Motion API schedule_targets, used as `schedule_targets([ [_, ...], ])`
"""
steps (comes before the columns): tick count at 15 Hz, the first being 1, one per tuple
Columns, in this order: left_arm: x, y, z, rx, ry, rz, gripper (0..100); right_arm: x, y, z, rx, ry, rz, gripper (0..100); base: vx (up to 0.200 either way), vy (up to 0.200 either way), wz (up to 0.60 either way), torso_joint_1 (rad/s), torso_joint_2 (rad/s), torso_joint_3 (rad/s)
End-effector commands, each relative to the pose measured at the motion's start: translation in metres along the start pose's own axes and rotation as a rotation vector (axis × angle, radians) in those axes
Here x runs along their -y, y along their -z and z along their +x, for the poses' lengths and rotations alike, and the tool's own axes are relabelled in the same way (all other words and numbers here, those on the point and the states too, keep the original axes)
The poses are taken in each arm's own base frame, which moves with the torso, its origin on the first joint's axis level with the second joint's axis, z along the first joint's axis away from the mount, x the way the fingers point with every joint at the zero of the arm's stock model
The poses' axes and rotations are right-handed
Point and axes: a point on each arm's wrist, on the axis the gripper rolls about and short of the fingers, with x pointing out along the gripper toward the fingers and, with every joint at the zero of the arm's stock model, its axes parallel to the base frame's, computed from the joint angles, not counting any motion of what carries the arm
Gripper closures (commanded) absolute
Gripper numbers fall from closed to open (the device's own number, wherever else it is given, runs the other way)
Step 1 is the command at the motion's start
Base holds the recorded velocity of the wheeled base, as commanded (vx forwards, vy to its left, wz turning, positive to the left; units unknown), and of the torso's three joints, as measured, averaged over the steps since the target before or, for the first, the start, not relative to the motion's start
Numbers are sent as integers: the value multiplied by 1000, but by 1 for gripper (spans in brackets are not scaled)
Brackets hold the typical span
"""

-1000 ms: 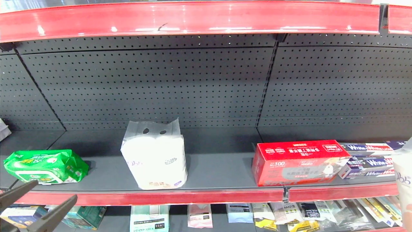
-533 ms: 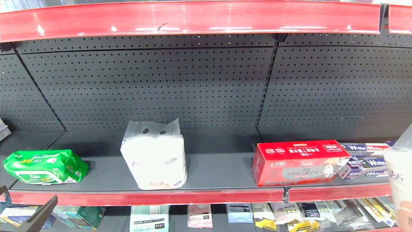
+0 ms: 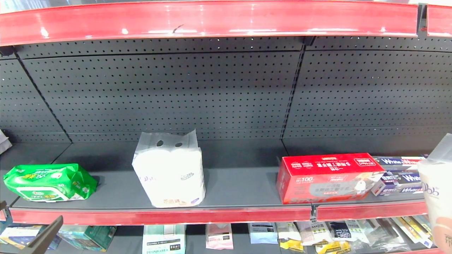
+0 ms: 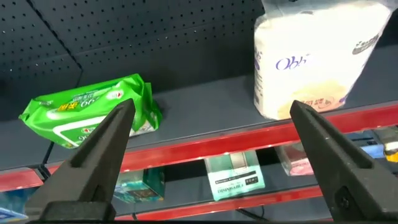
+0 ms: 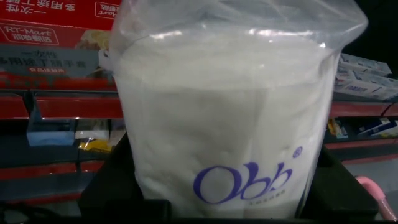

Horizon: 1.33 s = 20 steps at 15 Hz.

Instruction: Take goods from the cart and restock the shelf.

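At the right edge of the head view a white pack of paper rolls (image 3: 438,197) hangs in front of the shelf's red front rail (image 3: 370,211). My right gripper (image 5: 227,158) is shut on this pack (image 5: 230,106), its dark fingers on both sides. A matching white roll pack (image 3: 169,173) stands upright mid-shelf on the grey shelf board (image 3: 240,176). My left gripper (image 4: 211,109) is open and holds nothing. It sits low at the left, below and in front of the green wipes pack (image 4: 93,112), with one finger (image 3: 44,234) showing in the head view.
The green wipes pack (image 3: 49,181) lies at the shelf's left. A red box (image 3: 326,176) and stacked toothpaste boxes (image 3: 402,174) sit at the right. Bare board lies between the standing roll pack and the red box. A lower shelf holds small packets (image 3: 219,236). A red upper shelf edge (image 3: 212,17) overhangs.
The held roll pack has come further in from the right and risen. My left gripper has moved to the left, and is still moving.
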Motion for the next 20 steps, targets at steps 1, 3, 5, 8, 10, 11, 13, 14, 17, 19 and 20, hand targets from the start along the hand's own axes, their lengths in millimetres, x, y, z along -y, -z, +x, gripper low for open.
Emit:
schedule_targets([
  [1, 0, 0, 1, -5, 2, -1, 0, 0, 0, 1, -6, -2, 0, 100, 0, 0, 0, 0, 0, 0],
  [3, 0, -1, 1, -3, 3, 0, 0, 0, 0, 1, -5, 0, -1, 100, 0, 0, 0, 0, 0, 0],
  [5, 0, -1, 2, -5, 4, 1, 0, 0, 0, 1, -5, 0, 0, 100, 0, 200, 0, -5, -2, -2],
  [8, 0, -1, 2, -5, 4, 2, 0, 0, 1, 0, -7, 1, 1, 100, 0, 200, 0, 14, 6, 1],
  [10, 0, 0, 0, 1, 2, 31, 0, 0, 1, 1, -8, -1, -1, 100, 0, 100, 0, 1, 1, -1],
  [11, 0, 0, 0, 3, 2, 39, 0, 0, 1, 1, -7, -3, -2, 100, 0, 0, 0, 0, 0, 0],
  [13, 0, 0, 0, 3, 2, 39, 0, 0, 1, 1, -7, -4, -2, 100, 0, 0, 0, 0, 0, 0],
  [14, 0, 1, -1, 3, 1, 40, 0, 0, 0, 1, -4, -3, -3, 100, 0, 0, 0, 0, 0, 0],
  [17, 2, 5, -6, 19, -1, 48, 0, 1, -3, -1, 11, 1, -5, 100, 0, 0, 0, 0, 0, 0],
  [19, 2, 5, -7, 24, -2, 48, 0, 2, -5, -2, 24, 6, -6, 100, -100, 0, 0, 1, 1, 6],
  [20, 2, 5, -7, 27, -3, 50, 0, 3, -8, -3, 32, 7, -8, 100, 0, 0, 0, 0, 0, 0],
])
